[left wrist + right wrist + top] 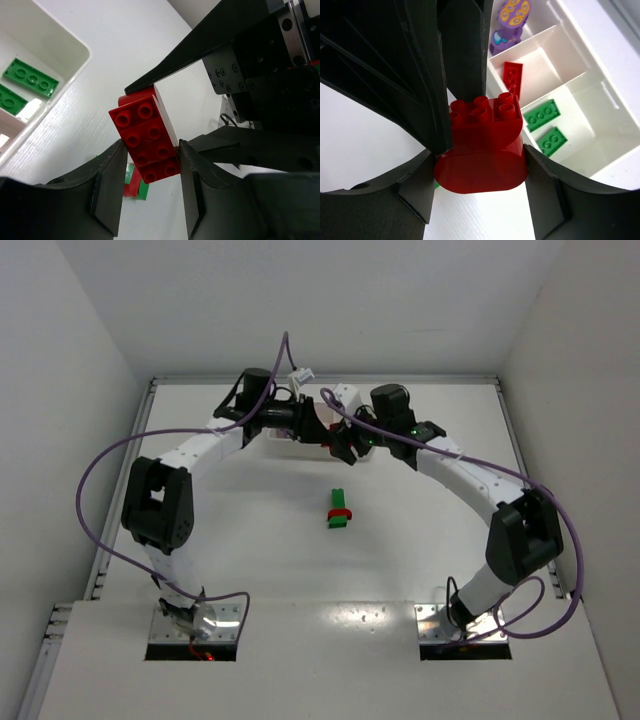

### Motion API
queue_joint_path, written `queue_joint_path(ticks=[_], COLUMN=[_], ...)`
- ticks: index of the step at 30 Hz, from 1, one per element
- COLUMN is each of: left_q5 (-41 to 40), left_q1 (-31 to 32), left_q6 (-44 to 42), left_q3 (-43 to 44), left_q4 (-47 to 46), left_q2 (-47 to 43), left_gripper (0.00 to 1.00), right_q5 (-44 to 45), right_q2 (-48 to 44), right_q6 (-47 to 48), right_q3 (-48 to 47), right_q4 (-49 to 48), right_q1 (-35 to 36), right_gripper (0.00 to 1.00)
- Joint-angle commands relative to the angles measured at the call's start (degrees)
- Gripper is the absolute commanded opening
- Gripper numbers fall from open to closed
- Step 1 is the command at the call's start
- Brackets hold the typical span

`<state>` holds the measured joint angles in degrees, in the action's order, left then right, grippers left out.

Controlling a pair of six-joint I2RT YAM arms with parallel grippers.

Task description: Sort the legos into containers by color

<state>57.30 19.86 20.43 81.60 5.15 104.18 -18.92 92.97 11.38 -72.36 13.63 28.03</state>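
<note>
Upper centre, top view: left pincer (151,157) and right pincer (479,167) both clenched on two joined red legos (146,135), aloft beside tray (600,127). Handover or pull-apart, likely. Next: one releases, other carries to red compartment (535,65).

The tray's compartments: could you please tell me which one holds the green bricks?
The end compartment, holding two flat green bricks; the middle compartment holds a red brick, the other end a purple piece.

Joined red legos (147,137) aloft, two green legos (546,127) flat in white tray's (590,100) end compartment, one red lego (512,77) in middle
</note>
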Motion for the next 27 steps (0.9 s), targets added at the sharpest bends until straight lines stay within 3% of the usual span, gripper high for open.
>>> queue_joint_path(ticks=[1,6,14,23,27], left_q5=[-1.74,-2.89,-5.26,-4.74,-6.93], left_q1=[-1.22,-5.52,-6.15,-7.29,-7.29], left_q6=[0.31,4.71,4.01,9.46,7.01], left_q3=[1.45,6.19,11.55,13.67,13.67], left_q4=[-8.46,-12.88,-12.88,-19.9,-15.36], left_q2=[-2.49,-0.03,3.13,4.89,5.51], left_gripper=[0.0,0.0,0.0,0.0,0.0], right_q5=[3.97,5.82,8.28,8.28,8.28], right_q2=[-0.33,-2.62,-3.85,-2.79,-2.79], right_q6=[1.28,2.42,3.47,4.0,4.0], right_q3=[1.95,5.9,7.85,10.83,11.36], right_q4=[-2.2,-1.67,-1.15,-0.62,-0.62], right_q1=[0.09,-0.96,-2.63,-4.39,-5.0], right_gripper=[0.0,0.0,0.0,0.0,0.0])
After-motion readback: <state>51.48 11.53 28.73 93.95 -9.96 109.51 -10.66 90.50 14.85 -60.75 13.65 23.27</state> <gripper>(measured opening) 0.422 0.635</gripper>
